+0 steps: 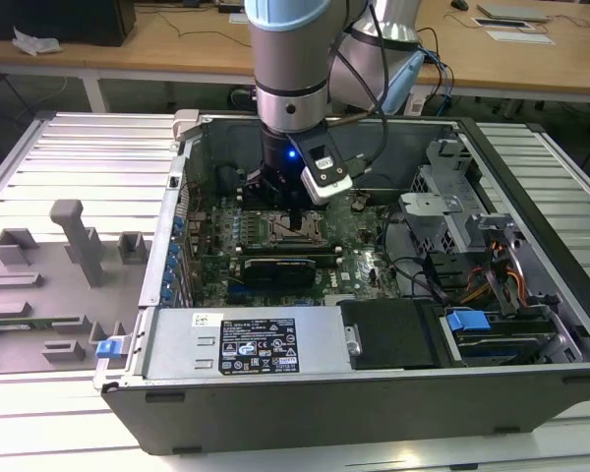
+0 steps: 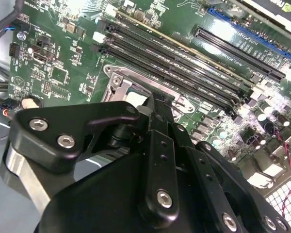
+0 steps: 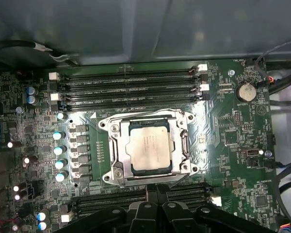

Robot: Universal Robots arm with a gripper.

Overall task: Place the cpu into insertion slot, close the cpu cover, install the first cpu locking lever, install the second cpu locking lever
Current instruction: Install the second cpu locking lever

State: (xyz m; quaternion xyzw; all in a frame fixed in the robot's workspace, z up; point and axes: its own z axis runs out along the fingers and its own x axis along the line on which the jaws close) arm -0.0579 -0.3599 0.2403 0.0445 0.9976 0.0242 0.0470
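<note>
The cpu [image 3: 150,147] sits in the insertion slot [image 3: 180,154], with the cpu cover [image 3: 146,116] apparently down around it. The gripper [image 1: 293,224] hangs just above, its fingers [image 2: 157,109] pinched narrow, gripping nothing.

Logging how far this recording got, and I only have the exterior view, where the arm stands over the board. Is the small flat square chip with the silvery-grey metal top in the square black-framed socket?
Observer: Yes. In the first wrist view the small square silvery-grey chip lies flat inside the square black-framed socket.
Operator: And the thin silvery metal frame cover?
Observer: The thin silvery metal frame cover lies down flat around the chip, which shows through its square window.
Operator: Where is the gripper?
Observer: The black gripper is at the cover's edge, on the side next to a bank of long black slots.
</note>
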